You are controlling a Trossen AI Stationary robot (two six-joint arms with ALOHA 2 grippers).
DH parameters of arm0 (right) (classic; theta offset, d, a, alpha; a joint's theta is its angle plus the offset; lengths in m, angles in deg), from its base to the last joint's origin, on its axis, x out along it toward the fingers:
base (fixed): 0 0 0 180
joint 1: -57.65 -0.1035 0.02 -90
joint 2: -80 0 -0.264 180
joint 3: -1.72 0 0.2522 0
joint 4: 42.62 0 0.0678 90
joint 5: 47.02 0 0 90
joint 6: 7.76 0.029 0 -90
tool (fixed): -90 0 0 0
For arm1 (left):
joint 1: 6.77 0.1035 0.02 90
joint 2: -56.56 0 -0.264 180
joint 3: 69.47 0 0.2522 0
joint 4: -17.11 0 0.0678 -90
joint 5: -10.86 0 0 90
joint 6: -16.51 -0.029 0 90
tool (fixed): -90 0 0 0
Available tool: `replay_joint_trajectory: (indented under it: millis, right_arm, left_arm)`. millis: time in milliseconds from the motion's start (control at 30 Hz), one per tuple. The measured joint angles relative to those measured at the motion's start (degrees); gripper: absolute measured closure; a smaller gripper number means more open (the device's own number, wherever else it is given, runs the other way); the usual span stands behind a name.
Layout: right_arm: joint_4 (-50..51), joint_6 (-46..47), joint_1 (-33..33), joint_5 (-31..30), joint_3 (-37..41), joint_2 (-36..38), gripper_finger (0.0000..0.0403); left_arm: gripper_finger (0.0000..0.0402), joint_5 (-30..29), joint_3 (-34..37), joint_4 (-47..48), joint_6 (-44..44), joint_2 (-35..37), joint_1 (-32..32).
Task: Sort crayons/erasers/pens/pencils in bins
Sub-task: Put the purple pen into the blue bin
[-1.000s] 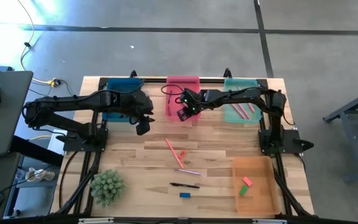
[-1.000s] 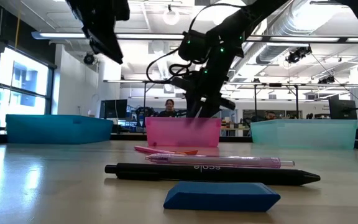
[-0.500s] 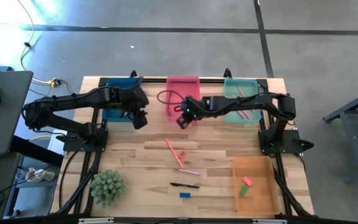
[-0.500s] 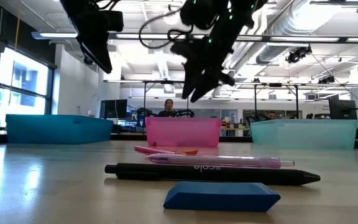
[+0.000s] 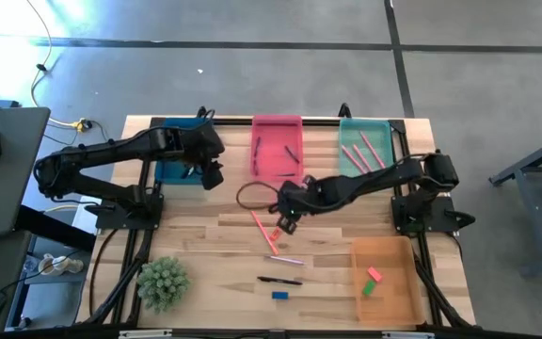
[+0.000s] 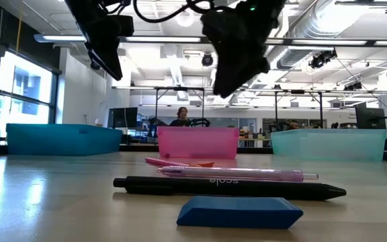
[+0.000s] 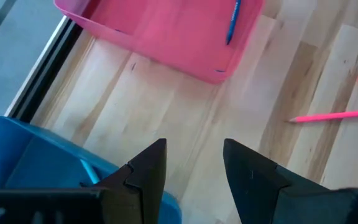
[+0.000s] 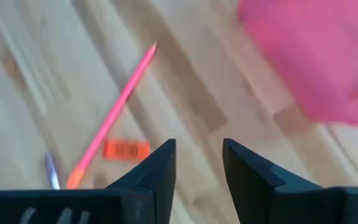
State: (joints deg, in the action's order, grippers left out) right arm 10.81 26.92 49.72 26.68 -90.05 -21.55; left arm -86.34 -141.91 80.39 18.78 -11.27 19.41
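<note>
The room was big and bright, with pipes on the ceiling, and the wooden table [image 5: 205, 235] stood in the middle. Four bins sat on it so each kind of thing had a home: the blue bin [image 5: 169, 169], the pink bin [image 5: 263, 132], the green bin [image 5: 360, 141] and the orange bin [image 5: 398, 306]. The left gripper [image 5: 213, 175] waited beside the blue bin, jaws a little apart and empty. The right gripper [image 5: 286, 213] hung over the loose things, jaws a little apart and empty, probably to pick next. Below it lay a pink pencil [image 5: 259, 222]. A black pen [image 5: 280, 280] and a blue eraser [image 5: 279, 295] lay nearer the front.
</note>
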Motion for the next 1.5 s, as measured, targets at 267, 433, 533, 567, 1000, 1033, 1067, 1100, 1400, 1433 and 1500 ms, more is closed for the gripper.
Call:
replay_joint_trajectory:
  millis: [267,433,533,567,1000,1033,1067,1100,1400,1433,1500]
  right_arm:
    - [14.53,0.78,-5.94,0.33,-4.94,0.03,0.028]
    - [17.36,-1.99,-7.12,0.02,-7.61,0.07,0.028]
    - [18.32,-0.4,-7.25,3.76,-7.52,-0.01,0.028]
    - [18.65,-0.05,-7.25,5.34,-7.5,-0.09,0.0279]
    - [17.54,3.33,-9.66,8.31,-7.39,-0.89,0.023]
    - [17.4,5.27,-10.02,8.09,-7.39,-0.89,0.0222]
    - [17.35,6.87,-10.29,7.93,-7.39,-1.01,0.0214]
    - [17.26,7.65,-10.51,7.93,-7.39,-1.12,0.0209]
    - [15.42,7.52,-13.94,7.6,-7.39,-4.59,0.0211]
    - [15.36,7.31,-14.33,7.62,-7.39,-5.21,0.0213]
    - [14.88,6.9,-15.11,7.62,-7.39,-6.32,0.0216]
  left_arm:
    - [0.0252,0.04,0.0,-1.36,0.6,0.0,0.9]
    - [0.0252,0.52,0.0,-3.29,1.9,0.0,0.9]
    - [0.0252,0.54,0.0,-3.27,4.07,0.0,0.9]
    - [0.0252,0.54,0.0,-3.14,4.86,0.0,0.9]
    - [0.0252,0.67,0.0,-2.68,10.24,0.0,0.77]
    - [0.0252,0.67,0.04,-2.66,10.67,0.0,0.77]
    - [0.0252,0.67,0.32,-2.8,11.25,0.0,0.77]
    - [0.0252,0.67,0.79,-2.97,12.11,0.0,0.77]
    - [0.0252,0.65,7.35,-2.86,17.26,0.0,0.48]
    - [0.0252,0.69,8.0,-2.98,18.24,0.0,0.24]
    - [0.0252,1.14,9.03,-2.98,19.54,0.0,-0.41]
